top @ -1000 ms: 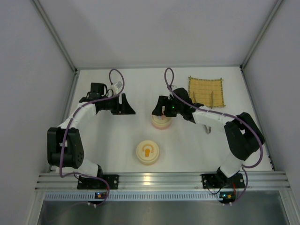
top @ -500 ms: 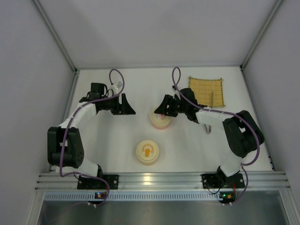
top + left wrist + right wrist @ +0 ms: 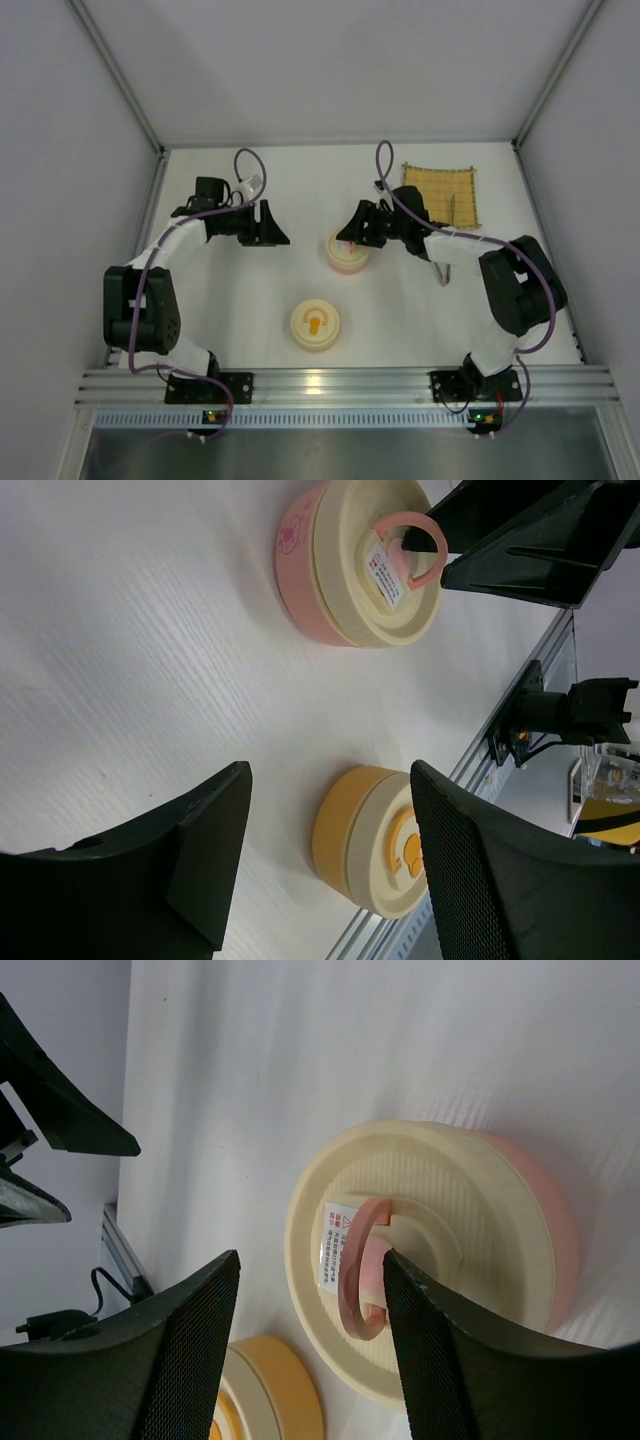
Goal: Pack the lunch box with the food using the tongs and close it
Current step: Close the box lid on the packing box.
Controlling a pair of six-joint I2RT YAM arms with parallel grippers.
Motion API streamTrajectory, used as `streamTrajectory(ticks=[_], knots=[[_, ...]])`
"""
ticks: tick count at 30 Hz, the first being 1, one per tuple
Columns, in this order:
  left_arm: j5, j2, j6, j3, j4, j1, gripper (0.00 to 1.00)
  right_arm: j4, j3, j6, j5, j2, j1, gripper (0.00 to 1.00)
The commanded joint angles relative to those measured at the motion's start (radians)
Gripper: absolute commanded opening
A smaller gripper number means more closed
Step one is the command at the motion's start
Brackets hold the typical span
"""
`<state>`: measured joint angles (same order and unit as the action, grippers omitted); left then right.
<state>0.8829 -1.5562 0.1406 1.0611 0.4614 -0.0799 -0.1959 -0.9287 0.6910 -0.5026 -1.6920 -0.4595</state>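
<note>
The lunch box shows as two closed round boxes. The pink one (image 3: 346, 254) carries a cream top (image 3: 440, 1170) whose pink loop handle (image 3: 352, 1260) stands upright. The yellow one (image 3: 315, 325) sits nearer the arm bases. My right gripper (image 3: 353, 232) hovers at the pink box's far edge, open (image 3: 311, 1257), with the handle between its fingers, close to the right finger. My left gripper (image 3: 266, 228) is open (image 3: 330, 775) and empty, left of the pink box (image 3: 300, 550). The silver tongs (image 3: 453, 212) lie across the mat's front edge. No food is in view.
A yellow woven mat (image 3: 440, 195) lies at the back right. The cell's walls close in the table on the left, back and right. The aluminium rail (image 3: 330, 385) with the arm bases runs along the near edge.
The right gripper has shifted slightly right and back over the pink box, and its jaws have narrowed around the handle. The left arm has not moved.
</note>
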Motion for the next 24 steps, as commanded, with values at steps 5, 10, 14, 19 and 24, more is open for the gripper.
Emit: streamTrajectory(ticks=[5,10,14,19,24], knots=[[0.031,-0.007,0.014,0.040,-0.046,0.003,0.69,0.039,-0.002,-0.054,0.018,0.065,0.045,0.59],[0.039,-0.021,0.034,0.051,-0.044,0.003,0.69,-0.033,0.027,-0.004,-0.044,0.049,0.091,0.53],[0.033,-0.024,0.034,0.057,-0.049,0.003,0.69,-0.033,0.042,-0.008,-0.034,0.066,0.101,0.53],[-0.005,-0.028,0.030,0.068,-0.050,0.003,0.66,0.015,0.036,-0.059,0.013,0.113,0.110,0.42],[-0.010,-0.033,0.025,0.066,-0.047,0.003,0.65,0.125,-0.013,-0.146,0.041,0.126,0.110,0.33]])
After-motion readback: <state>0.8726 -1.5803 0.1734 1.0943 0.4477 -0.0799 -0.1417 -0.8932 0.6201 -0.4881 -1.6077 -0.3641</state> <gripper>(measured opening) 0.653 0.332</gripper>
